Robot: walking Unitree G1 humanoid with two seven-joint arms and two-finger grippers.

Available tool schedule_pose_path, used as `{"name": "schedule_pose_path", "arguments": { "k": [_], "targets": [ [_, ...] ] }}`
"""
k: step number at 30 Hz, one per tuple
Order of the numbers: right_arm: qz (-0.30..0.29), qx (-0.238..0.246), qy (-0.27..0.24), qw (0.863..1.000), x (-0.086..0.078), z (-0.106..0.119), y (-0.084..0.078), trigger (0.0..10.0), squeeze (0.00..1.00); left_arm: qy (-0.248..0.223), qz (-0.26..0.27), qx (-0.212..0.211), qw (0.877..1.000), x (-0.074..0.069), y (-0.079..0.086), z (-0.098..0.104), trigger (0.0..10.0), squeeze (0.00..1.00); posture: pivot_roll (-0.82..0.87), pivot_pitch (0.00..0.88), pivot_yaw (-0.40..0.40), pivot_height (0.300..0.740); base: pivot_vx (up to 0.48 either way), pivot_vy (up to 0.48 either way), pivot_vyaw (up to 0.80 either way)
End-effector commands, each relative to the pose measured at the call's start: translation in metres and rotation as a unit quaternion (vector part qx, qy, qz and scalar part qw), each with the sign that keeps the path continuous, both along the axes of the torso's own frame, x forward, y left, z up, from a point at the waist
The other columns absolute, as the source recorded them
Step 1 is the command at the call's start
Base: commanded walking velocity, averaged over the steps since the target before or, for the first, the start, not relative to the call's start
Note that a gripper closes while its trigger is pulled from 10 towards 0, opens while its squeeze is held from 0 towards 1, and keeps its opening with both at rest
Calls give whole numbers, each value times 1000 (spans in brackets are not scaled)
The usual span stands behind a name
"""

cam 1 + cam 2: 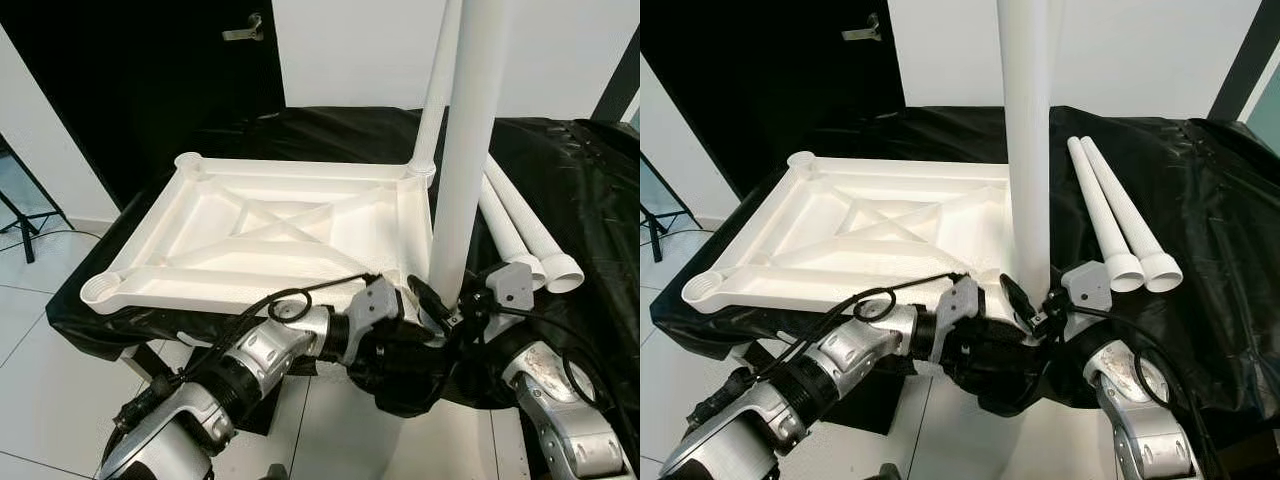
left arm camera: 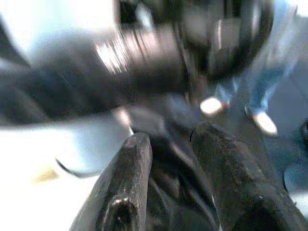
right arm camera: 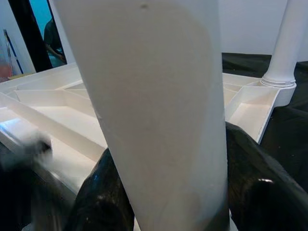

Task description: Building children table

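The inverted white tabletop [image 1: 270,235] occupies frame centre on the black-draped table [image 1: 590,200]. The right gripper [image 3: 159,192] clamps an upright white leg [image 1: 470,150] at its near right corner. Left gripper [image 2: 168,159] state: cannot tell.

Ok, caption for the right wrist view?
Right gripper clamps an upright white table leg over the upturned tabletop, with another leg already standing in a far corner socket.

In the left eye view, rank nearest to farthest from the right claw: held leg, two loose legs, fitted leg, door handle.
1. Held leg: upright, gripped in the right claw.
2. Loose legs: lying to its right on the black cover.
3. Fitted leg: standing at the tabletop's far right corner.
4. Door handle: far left, on the door.
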State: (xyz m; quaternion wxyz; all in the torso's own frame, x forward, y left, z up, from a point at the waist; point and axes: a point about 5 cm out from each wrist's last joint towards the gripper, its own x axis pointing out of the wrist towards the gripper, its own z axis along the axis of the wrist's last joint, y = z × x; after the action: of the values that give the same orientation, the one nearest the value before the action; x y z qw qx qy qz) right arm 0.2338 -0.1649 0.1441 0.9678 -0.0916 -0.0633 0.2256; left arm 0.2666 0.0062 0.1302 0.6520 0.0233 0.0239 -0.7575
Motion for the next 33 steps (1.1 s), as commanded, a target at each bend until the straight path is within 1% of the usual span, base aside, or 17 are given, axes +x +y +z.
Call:
{"name": "schedule_pose_path", "arguments": {
  "k": [1,6,7,9,10,11,12,19,22,23,24,25,27,28,30,31,33],
  "targets": [
    [-20,-11,39,999,0,-16,-10,10000,0,-7,-21,-37,999,2,6,17,10000,0,86,0,47,740,0,0,0],
    [-20,-6,38,999,1,-15,-10,10000,0,-17,-11,-36,999,6,10,18,10000,0,87,0,45,740,0,0,0],
    [-20,-4,37,999,2,-15,-10,10000,0,-26,4,-20,999,11,12,13,10000,0,88,0,46,740,0,0,0],
    [-20,-4,37,999,2,-15,-10,10000,0,-26,4,-20,999,11,12,13,10000,0,88,0,46,740,0,0,0],
    [-19,-4,34,999,3,-15,-10,10000,0,-36,25,-1,999,17,14,6,10000,0,88,0,45,740,0,0,0],
    [-18,-1,31,999,4,-14,-10,10000,0,-69,86,57,992,30,13,-11,10000,0,83,0,46,740,0,0,0],
    [-17,0,30,999,5,-14,-10,10000,0,-78,101,71,989,33,12,-15,10000,0,83,0,46,740,0,0,0],
    [-18,4,29,999,4,-14,-9,10000,0,-93,138,104,980,38,8,-22,10000,0,79,0,47,740,0,0,0],
    [-18,7,29,999,4,-14,-9,10000,0,-91,123,128,980,35,11,-29,10000,0,76,0,46,740,0,0,0],
    [-18,7,30,999,4,-14,-10,10000,0,-78,91,132,984,30,14,-31,10000,0,78,0,44,740,0,0,0],
    [-18,7,30,999,4,-14,-10,10000,0,-78,91,132,984,30,14,-31,10000,0,78,0,44,740,0,0,0],
    [-17,7,30,999,4,-14,-10,10000,0,-58,55,124,989,24,19,-31,10000,0,78,0,44,740,0,0,0],
    [-17,7,30,999,4,-14,-10,10000,0,-58,55,124,989,24,19,-31,10000,0,78,0,44,740,0,0,0],
    [-17,8,30,999,5,-14,-10,10000,0,-32,20,103,994,19,24,-27,10000,0,84,0,40,740,0,0,0],
    [-17,8,30,999,5,-14,-10,10000,0,-32,20,103,994,19,24,-27,10000,0,84,0,40,740,0,0,0],
    [-17,8,30,999,5,-13,-10,10000,0,-15,-6,87,996,16,28,-23,10000,0,89,0,38,740,0,0,0],
    [-16,9,31,999,6,-13,-10,10000,0,-10,-21,84,996,15,31,-22,10000,0,93,0,36,740,0,0,0]
  ]
}}
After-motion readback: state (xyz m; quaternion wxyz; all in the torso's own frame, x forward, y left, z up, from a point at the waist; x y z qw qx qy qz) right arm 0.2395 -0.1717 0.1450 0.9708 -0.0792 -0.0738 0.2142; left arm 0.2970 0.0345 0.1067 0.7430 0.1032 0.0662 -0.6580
